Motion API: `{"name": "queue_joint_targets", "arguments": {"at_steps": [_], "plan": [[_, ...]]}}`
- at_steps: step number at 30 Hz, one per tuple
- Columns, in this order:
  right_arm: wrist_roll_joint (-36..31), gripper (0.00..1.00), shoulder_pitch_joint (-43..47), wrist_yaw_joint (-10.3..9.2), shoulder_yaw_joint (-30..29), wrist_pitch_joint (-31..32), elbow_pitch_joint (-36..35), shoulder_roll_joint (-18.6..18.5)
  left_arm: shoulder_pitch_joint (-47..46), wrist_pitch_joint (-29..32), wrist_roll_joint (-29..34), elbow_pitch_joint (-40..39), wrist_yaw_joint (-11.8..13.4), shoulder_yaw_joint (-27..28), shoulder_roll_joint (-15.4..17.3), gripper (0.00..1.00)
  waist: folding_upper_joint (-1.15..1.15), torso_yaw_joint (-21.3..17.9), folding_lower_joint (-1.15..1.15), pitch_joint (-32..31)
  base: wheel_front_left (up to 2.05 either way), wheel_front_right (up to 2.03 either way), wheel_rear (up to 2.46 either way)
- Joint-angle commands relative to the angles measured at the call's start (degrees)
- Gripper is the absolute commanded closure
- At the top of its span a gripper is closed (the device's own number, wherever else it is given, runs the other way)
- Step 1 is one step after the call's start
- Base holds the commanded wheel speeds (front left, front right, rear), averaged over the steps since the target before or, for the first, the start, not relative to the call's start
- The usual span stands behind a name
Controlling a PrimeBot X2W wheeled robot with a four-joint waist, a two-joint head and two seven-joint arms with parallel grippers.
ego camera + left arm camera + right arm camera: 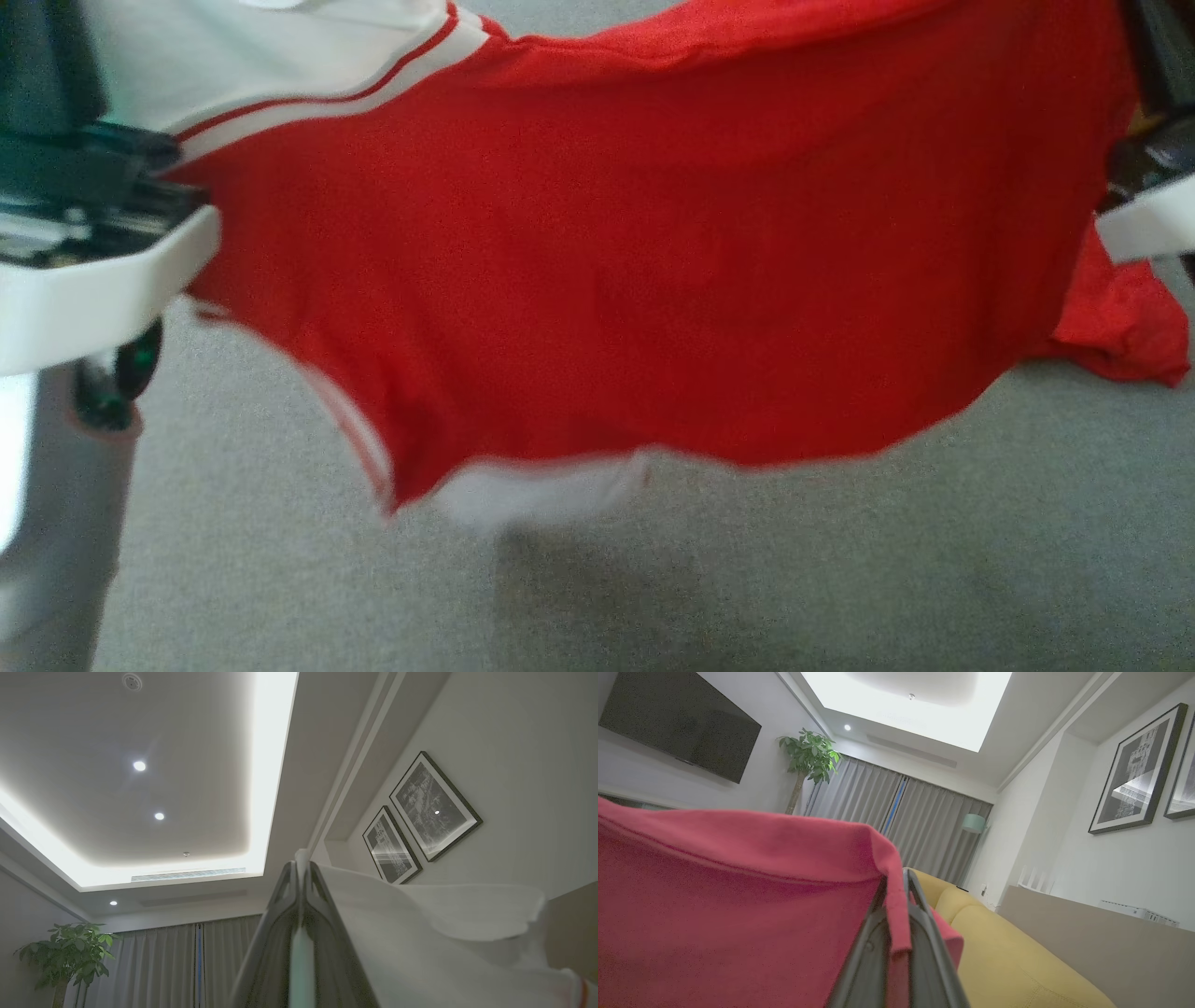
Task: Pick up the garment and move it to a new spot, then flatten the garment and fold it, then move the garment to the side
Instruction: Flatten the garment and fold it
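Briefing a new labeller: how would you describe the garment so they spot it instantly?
Above the grey surface, the garment hangs stretched between the left gripper and right gripper. It alone is bright red, with a white, red-striped corner.

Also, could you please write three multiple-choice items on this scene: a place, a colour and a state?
1. Where is the garment? A lying flat; B hanging in the air; C folded in a pile.
2. What colour fabric does the left end effector pinch? A white; B red; C blue.
3. The right end effector is: A open; B shut on nothing; C shut on the garment.
Answers: 1 B, its hem hangs clear of the grey surface; 2 A, white cloth in its grip; 3 C, red cloth clamped in it.
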Motion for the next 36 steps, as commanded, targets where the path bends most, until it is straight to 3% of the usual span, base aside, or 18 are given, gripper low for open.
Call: {"name": "queue_joint_targets", "arguments": {"at_steps": [1,9,13,18,20,21,23,28,33,36], "plan": [[0.7,1.0,-0.1,-0.05,-0.6,1.2,-2.7,0.0,-1.7,0.8,-0.6,-2.2,0.5,3.1,2.7,1.0,0.0,-0.1,0.01,0.1,0.0,0.0,0.0],[3.1,1.0,3.9,-0.05,-2.7,9.0,-9.0,2.3,-1.5,7.6,-3.9,-3.7,0.0,3.3,4.1,1.0,0.0,0.0,0.01,3.1,0.0,0.0,0.0],[6.4,1.0,1.4,-0.05,-2.5,12.0,-6.1,3.1,-5.8,11.0,-6.4,1.3,-1.8,1.8,3.5,1.0,0.0,0.7,0.01,8.7,0.0,0.0,0.0],[9.2,1.0,-8.2,-0.05,0.7,13.0,1.4,3.1,-16.1,12.1,-6.2,10.6,-4.6,0.1,3.6,1.0,0.0,1.5,0.01,17.0,0.0,0.0,0.0],[9.6,1.0,-19.7,-0.05,4.3,10.7,10.3,3.6,-26.7,10.9,-4.7,20.2,-6.0,-0.7,3.3,1.0,0.0,2.1,0.01,21.8,0.0,0.0,0.0],[9.6,1.0,-19.7,-0.05,4.3,10.7,10.3,3.6,-26.7,10.9,-4.7,20.2,-6.0,-0.7,3.3,1.0,0.0,2.1,0.01,21.8,0.0,0.0,0.0],[8.4,1.0,-28.4,-0.05,7.0,7.4,16.7,3.6,-34.6,9.4,-3.2,27.0,-6.6,-1.2,3.3,1.0,0.0,2.6,0.01,24.4,0.0,0.0,0.0],[4.4,1.0,-45.5,-0.05,10.0,-5.6,32.8,6.0,-50.7,3.0,0.1,41.3,-6.2,-1.3,2.4,1.0,0.0,3.5,0.01,27.7,0.0,0.0,0.0],[3.0,1.0,-51.4,-0.05,14.2,-17.2,43.7,8.0,-57.0,-0.1,0.1,48.1,-8.1,-1.6,-0.2,1.0,0.0,4.4,0.01,29.5,0.0,0.0,0.0],[4.0,1.0,-50.2,-0.05,17.1,-19.9,48.5,8.3,-55.3,-0.3,0.1,46.5,-9.5,-1.6,-1.3,1.0,0.0,4.8,0.01,30.3,0.0,0.0,0.0]]}}
